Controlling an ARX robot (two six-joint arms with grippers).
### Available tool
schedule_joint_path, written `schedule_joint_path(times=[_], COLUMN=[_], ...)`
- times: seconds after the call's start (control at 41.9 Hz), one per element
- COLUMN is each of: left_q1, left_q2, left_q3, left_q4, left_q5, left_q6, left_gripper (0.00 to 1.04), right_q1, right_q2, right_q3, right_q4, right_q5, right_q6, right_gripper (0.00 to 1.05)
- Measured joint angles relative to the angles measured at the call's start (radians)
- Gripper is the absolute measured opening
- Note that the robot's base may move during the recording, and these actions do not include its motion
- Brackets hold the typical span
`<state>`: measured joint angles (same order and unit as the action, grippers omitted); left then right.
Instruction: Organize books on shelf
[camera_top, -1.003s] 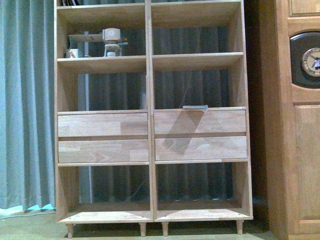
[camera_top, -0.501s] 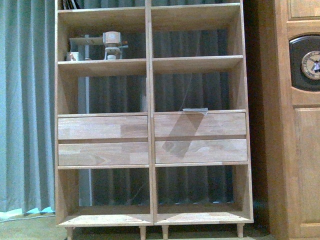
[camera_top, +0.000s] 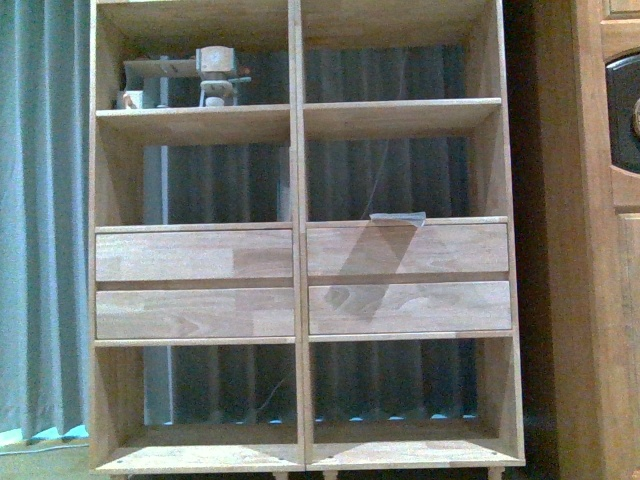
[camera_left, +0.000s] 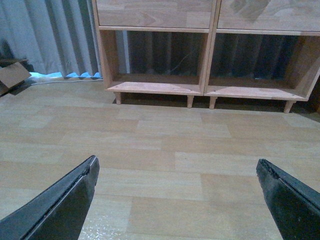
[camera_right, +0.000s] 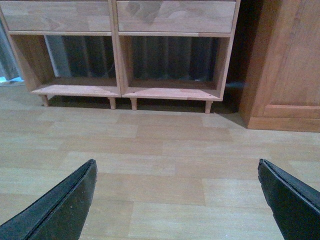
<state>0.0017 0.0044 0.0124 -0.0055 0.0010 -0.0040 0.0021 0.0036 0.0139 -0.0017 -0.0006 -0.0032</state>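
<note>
The shelf (camera_top: 297, 180) fills more of the front view than a moment ago, so the robot is closing in. The slim teal-edged book (camera_top: 398, 217) lies flat above the right drawers (camera_top: 408, 250). Left gripper (camera_left: 177, 167) and right gripper (camera_right: 177, 167) gape wide, empty

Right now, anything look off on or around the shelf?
One thing: a slim teal-edged book lies flat and alone on the ledge above the right drawers of the shelf, with one corner drooping over the front edge. A loose cardboard piece also lies on the floor. Nothing looks spilled or broken.
</note>
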Motion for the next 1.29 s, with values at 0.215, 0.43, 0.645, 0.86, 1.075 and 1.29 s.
schedule_joint_path(times=[0.215,0.43,0.645,0.86,1.075,1.29], left_q1=[0.000,0.000,0.000,0.000,0.000,0.000], left_q2=[-0.001,-0.001,-0.001,-0.002,-0.002,-0.002], left_q3=[0.000,0.000,0.000,0.000,0.000,0.000], left_q4=[0.000,0.000,0.000,0.000,0.000,0.000], left_q5=[0.000,-0.001,0.000,-0.001,0.000,-0.001], left_q6=[0.000,0.000,0.000,0.000,0.000,0.000], left_gripper=[0.97,0.97,0.97,0.97,0.97,0.97], right_q1=[0.000,0.000,0.000,0.000,0.000,0.000], right_q2=[0.000,0.000,0.000,0.000,0.000,0.000], right_q3=[0.000,0.000,0.000,0.000,0.000,0.000], right_q4=[0.000,0.000,0.000,0.000,0.000,0.000], right_q5=[0.000,0.000,0.000,0.000,0.000,0.000], right_q6=[0.000,0.000,0.000,0.000,0.000,0.000], right_gripper=[0.98,0.98,0.98,0.98,0.98,0.98])
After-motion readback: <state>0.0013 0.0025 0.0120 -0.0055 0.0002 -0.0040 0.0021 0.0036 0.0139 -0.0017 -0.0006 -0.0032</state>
